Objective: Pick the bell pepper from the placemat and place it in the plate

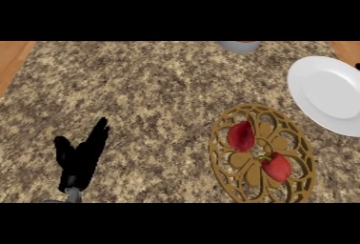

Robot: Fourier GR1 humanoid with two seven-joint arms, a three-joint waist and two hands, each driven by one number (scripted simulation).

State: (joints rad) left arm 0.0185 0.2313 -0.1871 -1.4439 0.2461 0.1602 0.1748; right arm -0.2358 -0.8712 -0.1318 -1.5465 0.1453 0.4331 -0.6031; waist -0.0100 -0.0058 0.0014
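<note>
1. The counter (pixel 155 95) has a speckled brown and beige stone top, with strips of orange wood showing at its far left and far right corners.
2. The left hand (pixel 81 157) is black and shows at the near left, just above the view's lower edge. Its fingers are straight and point up toward the far side, with the thumb set apart to the left; it holds nothing and touches none of the things on the counter.
3. The right hand shows only as a black fingertip at the view's right edge, beside the plate's far side.
4. The placemat (pixel 262 153) is a round, golden-brown openwork piece with a flower-like pattern, lying flat at the near right.
5. The bell pepper (pixel 277 167) is red with a small green stem and lies on the placemat, in its near right part.
6. A second red piece (pixel 241 136), smooth and pointed at its far end, lies on the placemat to the far left of the bell pepper; I cannot tell what it is.
7. The plate (pixel 327 93) is white and round, at the far right of the counter, cut by the view's right edge. Its near edge lies just beside the placemat's far right rim.
8. A grey bowl (pixel 239 45) sits at the far edge, only partly in view.
9. The left hand is well apart from the placemat and the plate.
</note>
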